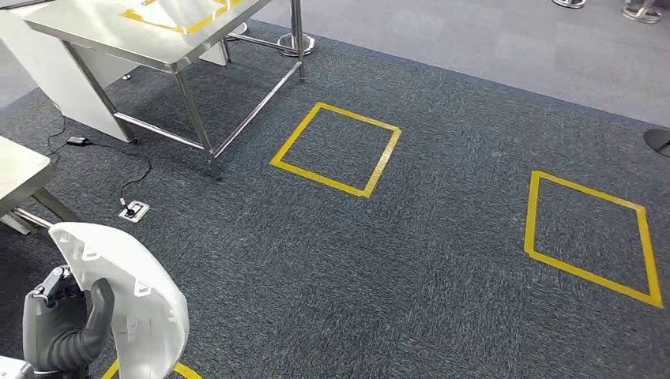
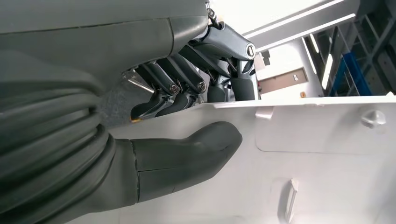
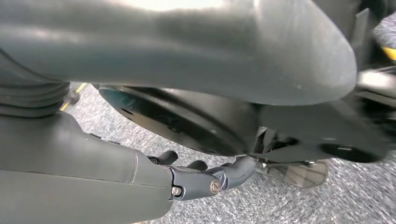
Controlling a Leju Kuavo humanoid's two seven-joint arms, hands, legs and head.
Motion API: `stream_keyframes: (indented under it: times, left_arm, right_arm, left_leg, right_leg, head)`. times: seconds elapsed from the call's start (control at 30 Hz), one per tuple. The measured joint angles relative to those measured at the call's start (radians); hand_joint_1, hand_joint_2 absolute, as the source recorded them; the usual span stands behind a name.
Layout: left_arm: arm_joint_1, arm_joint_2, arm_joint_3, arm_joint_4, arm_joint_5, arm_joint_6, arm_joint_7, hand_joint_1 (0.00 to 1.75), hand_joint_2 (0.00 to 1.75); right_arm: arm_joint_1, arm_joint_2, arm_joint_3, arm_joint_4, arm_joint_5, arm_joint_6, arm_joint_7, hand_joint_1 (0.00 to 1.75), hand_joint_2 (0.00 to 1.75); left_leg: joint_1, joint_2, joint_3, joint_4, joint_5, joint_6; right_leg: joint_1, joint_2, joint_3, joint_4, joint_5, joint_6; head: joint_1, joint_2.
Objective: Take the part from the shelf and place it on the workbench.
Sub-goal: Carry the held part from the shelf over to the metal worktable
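Note:
The part [image 1: 136, 296] is a white curved plastic shell with small clips on its inner face. My left hand [image 1: 65, 325] grips it at the lower left of the head view, holding it upright over the carpet. In the left wrist view the thumb [image 2: 187, 151] presses on the part's [image 2: 327, 154] inner face and the dark fingers [image 2: 182, 88] wrap over its edge. The steel workbench [image 1: 87, 31], with yellow tape marked on its top, stands at the upper left, well ahead of the part. My right hand [image 3: 205, 179] hangs over the carpet and holds nothing, its fingers apart from the thumb.
Two yellow tape squares [image 1: 336, 150] [image 1: 589, 237] mark the dark carpet ahead. A second table corner [image 1: 17, 170] juts in at the left. A black cable and a floor socket [image 1: 133, 210] lie near it. A post base [image 1: 298, 43] stands behind the workbench.

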Motion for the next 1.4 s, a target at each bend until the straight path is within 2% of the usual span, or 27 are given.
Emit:
stream_keyframes:
  times: [0.03, 0.07, 0.1, 0.17, 0.23, 0.3, 0.37, 0.43, 0.5, 0.53, 0.57, 0.6, 0.67, 0.73, 0.8, 0.87, 0.93, 0.97, 1.0, 1.03, 1.07, 1.13, 1.2, 1.23, 1.3, 1.33, 1.4]
  left_arm:
    - [0.000, 0.000, 0.000, 0.002, 0.000, 0.000, 0.000, 1.75, 1.75]
    - [0.000, 0.000, 0.000, 0.003, 0.001, 0.000, 0.000, 1.75, 1.75]
    - [0.000, 0.000, 0.000, 0.003, 0.002, -0.001, 0.000, 1.75, 1.75]
    - [0.000, 0.000, 0.000, 0.004, 0.004, -0.002, 0.000, 1.75, 1.75]
    - [0.001, 0.000, 0.000, 0.004, 0.006, -0.003, 0.000, 1.75, 1.75]
    - [0.002, 0.000, 0.000, 0.004, 0.007, -0.003, 0.000, 1.75, 1.75]
    - [0.002, 0.001, 0.000, 0.003, 0.008, -0.004, -0.001, 1.75, 1.75]
    - [0.000, 0.002, 0.000, 0.003, 0.009, -0.004, 0.001, 1.75, 1.75]
    - [-0.001, 0.002, -0.001, 0.008, 0.010, -0.005, 0.008, 1.75, 1.75]
    - [-0.001, 0.002, -0.001, 0.012, 0.011, -0.008, 0.012, 1.75, 1.75]
    - [-0.002, 0.002, -0.001, 0.015, 0.011, -0.010, 0.016, 1.75, 1.75]
    - [-0.004, 0.002, -0.001, 0.018, 0.012, -0.013, 0.020, 1.75, 1.75]
    - [-0.012, 0.002, -0.001, 0.023, 0.012, -0.016, 0.024, 1.75, 1.75]
    - [-0.016, 0.002, 0.000, 0.024, 0.012, -0.016, 0.025, 1.75, 1.75]
    - [-0.013, 0.002, 0.000, 0.020, 0.014, -0.016, 0.025, 1.75, 1.75]
    - [-0.011, 0.002, 0.001, 0.014, 0.014, -0.016, 0.025, 1.75, 1.75]
    - [-0.010, 0.002, 0.002, 0.010, 0.015, -0.016, 0.024, 1.75, 1.75]
    - [-0.010, 0.002, 0.003, 0.010, 0.015, -0.016, 0.025, 1.75, 1.75]
    - [-0.009, 0.002, 0.003, 0.010, 0.015, -0.016, 0.025, 1.75, 1.75]
    - [-0.008, 0.002, 0.003, 0.010, 0.015, -0.016, 0.025, 1.75, 1.75]
    - [-0.008, 0.002, 0.003, 0.010, 0.015, -0.016, 0.025, 1.75, 1.75]
    - [-0.007, 0.002, 0.003, 0.009, 0.015, -0.016, 0.025, 1.75, 1.75]
    - [-0.008, 0.002, 0.004, 0.007, 0.015, -0.016, 0.025, 1.75, 1.75]
    - [-0.007, 0.002, 0.004, 0.007, 0.015, -0.016, 0.024, 1.75, 1.75]
    - [-0.006, 0.002, 0.004, 0.006, 0.015, -0.016, 0.024, 1.75, 1.75]
    - [-0.004, 0.002, 0.005, 0.005, 0.015, -0.016, 0.025, 1.75, 1.75]
    - [-0.002, 0.002, 0.005, 0.002, 0.018, -0.016, 0.026, 1.75, 1.75]
  right_arm:
    - [0.000, 0.000, 0.000, 0.000, 0.000, 0.000, -0.001, 0.00, 0.00]
    - [0.000, 0.000, 0.000, 0.000, 0.000, 0.000, -0.002, 0.00, 0.00]
    - [0.000, 0.000, 0.000, 0.000, 0.000, 0.000, -0.003, 0.00, 0.00]
    - [0.000, -0.001, 0.000, 0.000, 0.001, 0.000, -0.005, 0.00, 0.00]
    - [-0.002, -0.002, 0.000, 0.000, 0.003, 0.000, -0.006, 0.00, 0.00]
    - [-0.004, -0.002, 0.000, 0.000, 0.003, 0.000, -0.007, 0.00, 0.00]
    - [-0.004, -0.003, 0.000, 0.000, 0.003, 0.000, -0.008, 0.00, 0.00]
    - [-0.001, -0.003, 0.000, 0.000, 0.003, 0.000, -0.009, 0.00, 0.00]
    - [0.001, -0.003, 0.000, 0.000, 0.000, 0.000, -0.007, 0.00, 0.00]
    - [0.001, -0.002, 0.000, 0.000, -0.001, 0.000, -0.005, 0.00, 0.00]
    - [0.000, -0.002, 0.000, 0.000, -0.003, 0.000, -0.002, 0.00, 0.00]
    - [0.000, -0.002, 0.000, 0.000, -0.003, 0.000, 0.000, 0.00, 0.00]
    - [0.000, -0.002, 0.000, 0.000, -0.006, -0.003, 0.001, 0.00, 0.00]
    - [-0.001, -0.003, 0.000, 0.000, -0.012, -0.008, -0.004, 0.00, 0.00]
    - [-0.001, -0.003, -0.001, 0.000, -0.017, -0.012, -0.011, 0.00, 0.00]
    - [-0.001, -0.003, -0.001, 0.000, -0.019, -0.013, -0.014, 0.00, 0.00]
    - [0.000, -0.003, -0.002, 0.000, -0.020, -0.013, -0.015, 0.00, 0.00]
    - [0.001, -0.003, -0.002, 0.000, -0.020, -0.014, -0.015, 0.00, 0.00]
    - [0.002, -0.003, -0.003, 0.000, -0.020, -0.014, -0.015, 0.00, 0.00]
    - [0.003, -0.003, -0.003, 0.000, -0.020, -0.014, -0.015, 0.00, 0.00]
    - [0.003, -0.003, -0.003, 0.000, -0.020, -0.014, -0.015, 0.00, 0.00]
    - [0.003, -0.003, -0.003, 0.000, -0.020, -0.014, -0.015, 0.00, 0.00]
    - [0.002, -0.005, -0.003, 0.000, -0.020, -0.014, -0.015, 0.00, 0.00]
    - [0.002, -0.006, -0.003, 0.000, -0.020, -0.014, -0.015, 0.00, 0.00]
    - [-0.001, -0.006, -0.004, 0.000, -0.020, -0.014, -0.015, 0.00, 0.00]
    - [-0.002, -0.006, -0.004, 0.000, -0.018, -0.013, -0.015, 0.00, 0.00]
    - [-0.002, -0.005, -0.004, 0.000, -0.013, -0.011, -0.013, 0.00, 0.00]
  left_leg:
    - [0.000, -0.011, 0.000, 0.001, 0.000, 0.000]
    - [0.000, -0.022, 0.000, 0.002, 0.000, -0.001]
    - [0.001, -0.033, 0.001, 0.003, 0.001, -0.002]
    - [0.001, -0.053, 0.000, 0.003, 0.002, -0.010]
    - [0.003, -0.069, -0.005, 0.000, 0.007, -0.024]
    - [0.004, -0.078, -0.011, -0.004, 0.011, -0.037]
    - [0.001, -0.047, -0.028, 0.024, -0.013, -0.044]
    - [-0.002, -0.002, -0.075, 0.129, -0.077, -0.047]
    - [-0.002, 0.010, -0.125, 0.247, -0.127, -0.050]
    - [-0.002, 0.013, -0.131, 0.267, -0.127, -0.052]
    - [-0.002, 0.017, -0.115, 0.244, -0.107, -0.052]
    - [-0.002, 0.027, -0.081, 0.186, -0.076, -0.053]
    - [-0.003, 0.068, -0.011, 0.055, -0.029, -0.047]
    - [-0.005, 0.085, 0.012, 0.003, -0.019, -0.033]
    - [-0.006, 0.065, 0.010, 0.003, -0.016, -0.018]
    - [-0.003, 0.046, 0.010, 0.001, -0.009, -0.006]
    - [0.000, 0.028, 0.007, 0.001, -0.004, 0.002]
    - [0.000, 0.018, 0.004, 0.002, -0.003, 0.003]
    - [0.000, 0.007, 0.002, 0.002, -0.002, 0.003]
    - [0.000, -0.004, 0.000, 0.003, -0.001, 0.003]
    - [0.000, -0.016, 0.000, 0.004, -0.001, 0.002]
    - [0.001, -0.039, 0.001, 0.005, 0.001, -0.001]
    - [0.001, -0.059, -0.002, 0.005, 0.004, -0.010]
    - [0.003, -0.067, -0.005, 0.004, 0.007, -0.016]
    - [0.005, -0.083, -0.011, -0.002, 0.013, -0.032]
    - [0.005, -0.080, -0.014, -0.002, 0.012, -0.038]
    - [0.001, -0.045, -0.038, 0.041, -0.021, -0.045]
  right_leg:
    - [-0.001, 0.001, -0.005, 0.005, 0.012, -0.001]
    - [-0.002, 0.005, 0.010, -0.033, 0.042, -0.003]
    - [-0.002, 0.015, 0.041, -0.102, 0.082, -0.007]
    - [-0.001, 0.047, 0.099, -0.230, 0.133, -0.014]
    - [0.005, 0.058, 0.115, -0.271, 0.140, -0.018]
    - [0.006, 0.040, 0.116, -0.279, 0.147, -0.028]
    - [0.001, 0.020, 0.118, -0.291, 0.155, -0.043]
    - [0.001, -0.001, 0.117, -0.295, 0.158, -0.052]
    - [0.004, -0.024, 0.115, -0.295, 0.157, -0.054]
    - [0.004, -0.036, 0.114, -0.294, 0.157, -0.054]
    - [0.004, -0.046, 0.114, -0.293, 0.157, -0.053]
    - [0.004, -0.056, 0.114, -0.291, 0.156, -0.051]
    - [0.007, -0.072, 0.114, -0.281, 0.150, -0.043]
    - [0.013, -0.084, 0.114, -0.273, 0.145, -0.034]
    - [0.014, -0.097, 0.117, -0.272, 0.143, -0.024]
    - [0.008, -0.072, 0.108, -0.243, 0.118, -0.011]
    - [0.002, -0.023, 0.065, -0.139, 0.055, 0.001]
    - [0.000, -0.009, 0.033, -0.069, 0.023, 0.004]
    - [-0.001, -0.002, 0.006, -0.013, 0.004, 0.005]
    - [-0.001, 0.000, -0.006, 0.012, 0.004, 0.005]
    - [-0.001, 0.002, -0.001, -0.003, 0.025, 0.002]
    - [0.000, 0.023, 0.058, -0.132, 0.097, -0.009]
    - [0.004, 0.053, 0.110, -0.248, 0.138, -0.020]
    - [0.006, 0.062, 0.120, -0.272, 0.142, -0.024]
    - [0.008, 0.049, 0.121, -0.279, 0.144, -0.028]
    - [0.007, 0.038, 0.123, -0.286, 0.148, -0.033]
    - [0.000, 0.016, 0.127, -0.302, 0.158, -0.044]
  head:
    - [0.000, 0.000]
    - [0.000, 0.000]
    - [0.000, 0.000]
    - [0.000, 0.000]
    - [0.000, 0.000]
    - [0.000, 0.000]
    - [-0.003, 0.000]
    - [-0.006, 0.000]
    - [-0.008, 0.000]
    - [-0.008, 0.000]
    - [-0.008, 0.000]
    - [-0.008, 0.000]
    - [-0.007, 0.000]
    - [-0.004, 0.000]
    - [-0.002, 0.000]
    - [-0.001, 0.000]
    - [0.001, 0.000]
    - [0.002, 0.000]
    - [0.002, 0.000]
    - [0.002, 0.000]
    - [0.002, 0.000]
    - [0.002, 0.000]
    - [0.002, 0.000]
    - [0.002, 0.000]
    - [0.003, 0.000]
    - [0.003, 0.000]
    - [-0.001, 0.000]
